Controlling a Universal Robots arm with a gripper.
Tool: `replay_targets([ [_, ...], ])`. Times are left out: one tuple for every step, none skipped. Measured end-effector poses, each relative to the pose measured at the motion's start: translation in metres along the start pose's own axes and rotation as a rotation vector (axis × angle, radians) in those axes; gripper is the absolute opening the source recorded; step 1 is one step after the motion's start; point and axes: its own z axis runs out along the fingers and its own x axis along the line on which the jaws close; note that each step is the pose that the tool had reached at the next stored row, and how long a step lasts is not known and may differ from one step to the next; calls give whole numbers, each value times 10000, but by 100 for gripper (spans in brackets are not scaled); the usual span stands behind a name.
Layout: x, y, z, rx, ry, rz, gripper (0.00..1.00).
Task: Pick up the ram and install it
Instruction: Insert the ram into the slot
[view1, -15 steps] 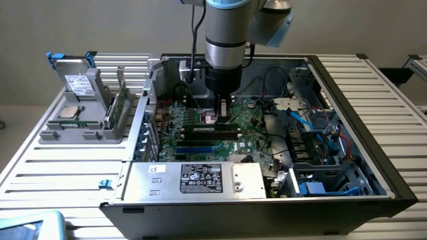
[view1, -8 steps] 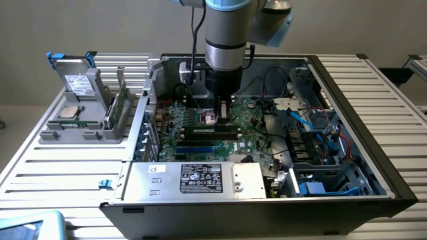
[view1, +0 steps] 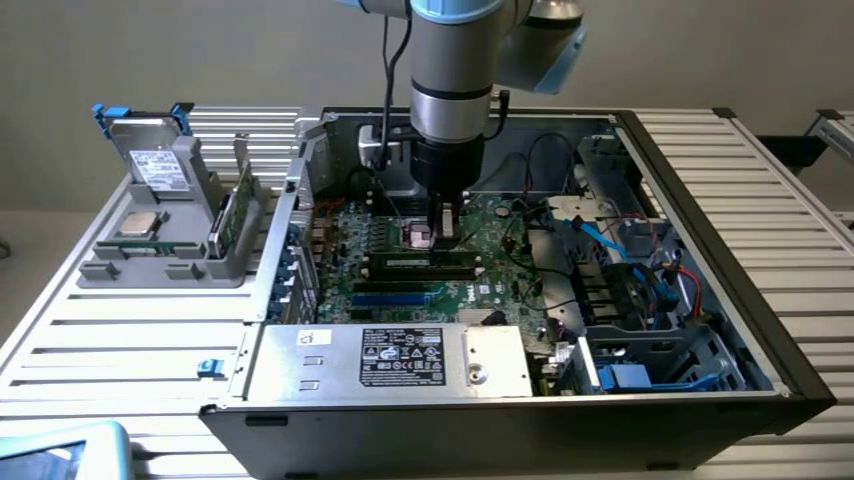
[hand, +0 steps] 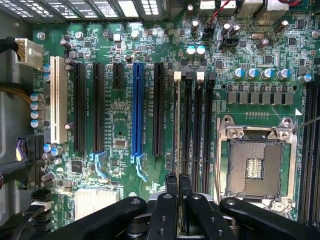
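Ram (hand: 178, 130): seen edge-on from the wrist, a thin pale strip running straight out from the fingertips along one memory slot. It stands in or just over that slot; I cannot tell which.
Slot: the outermost of the bank of slots (hand: 198, 125), on the side away from the socket (hand: 255, 167). There is a white latch (hand: 177, 76) at its far end; whether it has caught the stick is not clear.
Gripper (hand: 178, 178): clenched to a narrow gap, and the strip lines up with that gap. I judge it is grasping the ram by its top edge. In the exterior view the gripper (view1: 451, 228) is down inside the case (view1: 747, 300), low over the board (view1: 400, 280).
Outside the case: a holder (view1: 147, 268) on the exterior view's left, with a taller green card (view1: 234, 215) standing in it.
Step in hand: install. By my reading the pick-up is done and the ram is at its slot, but I cannot confirm it is seated.
Next move calls for: the stick kept upright and in line with the slot, then a straight, even press down. I judge a tilt would bind one end or strain the board.
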Motion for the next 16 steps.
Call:
replay_targets([
  [0,0,1,0,0,-1,13],
  [1,0,2,1,-2,0,13],
  [7,0,3,2,-4,5,13],
  [7,0,4,-1,-3,27,13],
  [7,1,3,-6,-1,62,13],
  [8,0,4,-9,-2,90,13],
  [8,0,5,-11,-2,112,13],
  [8,0,7,-14,-3,143,13],
  [8,0,9,-15,-4,156,13],
  [7,0,11,-16,-4,156,13],
  [7,0,13,-16,-3,158,13],
  [7,0,14,-16,-3,158,13],
  [8,0,16,-16,-4,159,13],
  [10,-1,18,-15,-6,159,13],
  [11,-2,19,-15,-6,160,13],
  [12,-3,20,-17,-4,166,13],
])
